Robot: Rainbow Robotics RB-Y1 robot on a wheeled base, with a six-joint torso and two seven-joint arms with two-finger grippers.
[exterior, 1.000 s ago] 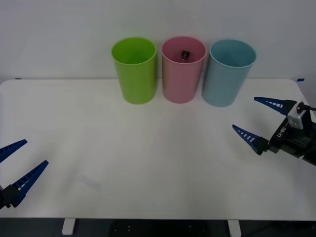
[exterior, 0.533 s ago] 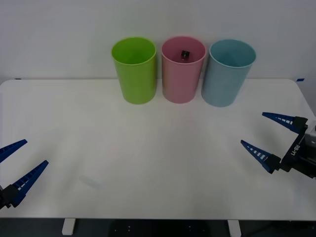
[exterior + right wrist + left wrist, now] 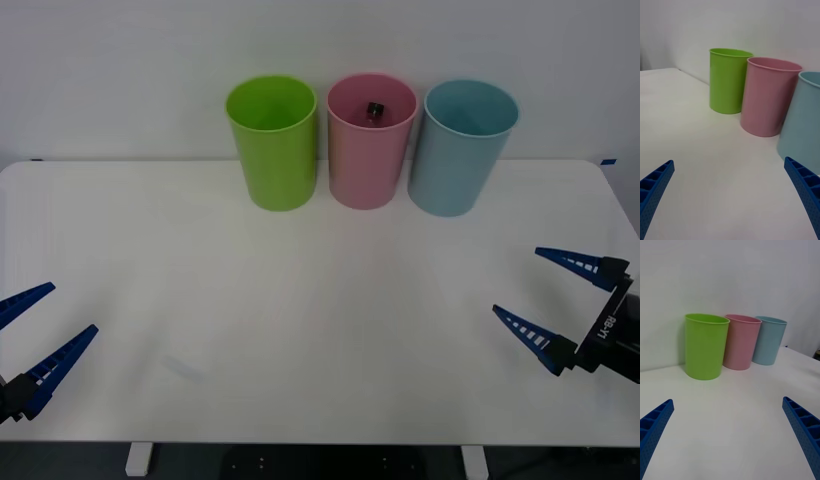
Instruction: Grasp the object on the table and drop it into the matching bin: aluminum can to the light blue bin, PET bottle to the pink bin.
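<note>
my right gripper [image 3: 565,310] hangs released and empty, near right of the pink bin [image 3: 371,150]. my left gripper [image 3: 35,335] waits spread, near left. the bottle [image 3: 375,110] sits inside the pink bin.

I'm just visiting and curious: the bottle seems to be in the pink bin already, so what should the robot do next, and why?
Probably just finish parking the right gripper at the table's edge, like the left gripper. Both are open and empty, and the bottle's black cap shows inside the pink bin.
</note>
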